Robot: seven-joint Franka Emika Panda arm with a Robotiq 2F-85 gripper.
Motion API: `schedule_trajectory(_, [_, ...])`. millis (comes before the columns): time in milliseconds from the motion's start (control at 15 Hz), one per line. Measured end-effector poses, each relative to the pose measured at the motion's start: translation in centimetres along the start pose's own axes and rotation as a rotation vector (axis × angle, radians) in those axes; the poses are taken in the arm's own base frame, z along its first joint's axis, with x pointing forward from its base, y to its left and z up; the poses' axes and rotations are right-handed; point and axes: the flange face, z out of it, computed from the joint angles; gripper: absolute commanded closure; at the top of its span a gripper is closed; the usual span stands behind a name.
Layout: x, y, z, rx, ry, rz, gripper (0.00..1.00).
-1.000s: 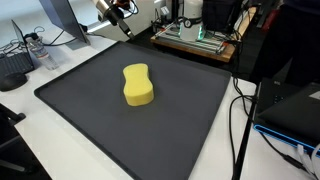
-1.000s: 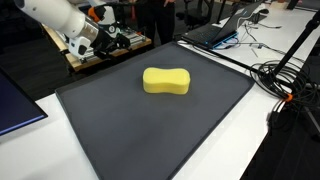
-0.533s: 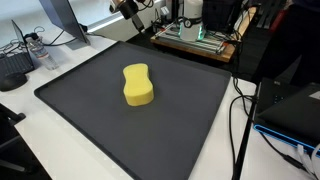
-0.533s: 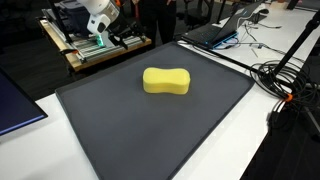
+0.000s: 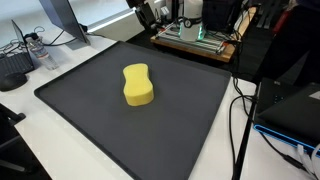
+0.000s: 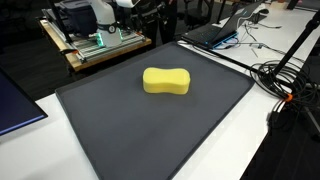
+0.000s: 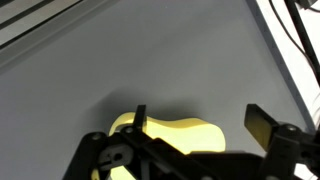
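A yellow peanut-shaped sponge [image 5: 138, 84] [image 6: 166, 81] lies on the dark grey mat [image 5: 180, 120] [image 6: 150, 130], a little towards its far half. My gripper [image 5: 146, 13] [image 6: 124, 5] is high above the mat's far edge, well away from the sponge and partly cut off by the top of both exterior views. In the wrist view the gripper [image 7: 200, 122] stands open with nothing between its fingers [image 7: 261, 124]. The sponge [image 7: 180, 134] shows far below, partly hidden by the gripper's body.
A wooden tray with electronics [image 5: 196, 40] [image 6: 97, 45] stands past the mat's far edge. Cables [image 6: 290, 80] [image 5: 240, 110] lie beside the mat, along with a laptop [image 6: 222, 28] and a dark box [image 5: 290, 105]. A white table [image 5: 25, 130] surrounds the mat.
The arm has swung along the mat's far edge and risen towards the top of both exterior views. The sponge has not moved, and the jaws remain open.
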Motion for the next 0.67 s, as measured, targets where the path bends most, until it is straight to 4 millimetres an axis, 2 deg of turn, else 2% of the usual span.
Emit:
schedule_trajectory(133, [-0.1, -0.9, -0.2, -0.007, 0.007, -0.018, 0.0])
schedule_trajectory(533, [0.0, -0.9, -0.3, -0.009, 0.008, -0.031, 0.0])
schedule_trajectory(667, [-0.1, -2.5, -0.5, -0.008, 0.025, -0.128, 0.0])
